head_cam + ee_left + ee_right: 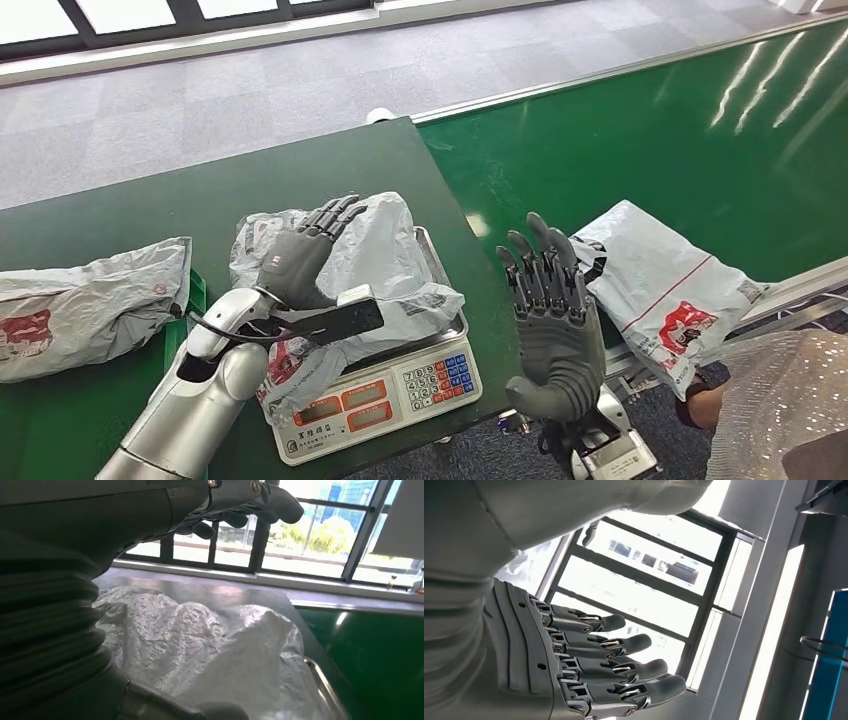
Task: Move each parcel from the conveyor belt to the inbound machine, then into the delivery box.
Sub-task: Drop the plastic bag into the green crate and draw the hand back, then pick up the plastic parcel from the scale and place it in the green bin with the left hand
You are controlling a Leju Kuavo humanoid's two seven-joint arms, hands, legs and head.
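We see our left hand (300,255) over a grey parcel (385,255) that lies on the scale (400,390), fingers pointing toward 1 o'clock. At 3 o'clock from it our right hand (550,320) stands upright, empty, fingers apart. Another parcel (670,290) lies on the green conveyor belt (640,140) at 3 o'clock. A third bag (90,305) lies at 9 o'clock.

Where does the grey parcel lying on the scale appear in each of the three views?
Head view: the parcel lies left of centre on the scale, under the left hand.
Left wrist view: it takes up the lower middle.
Right wrist view: not in it.
Shared landmark: the scale's metal tray rim.
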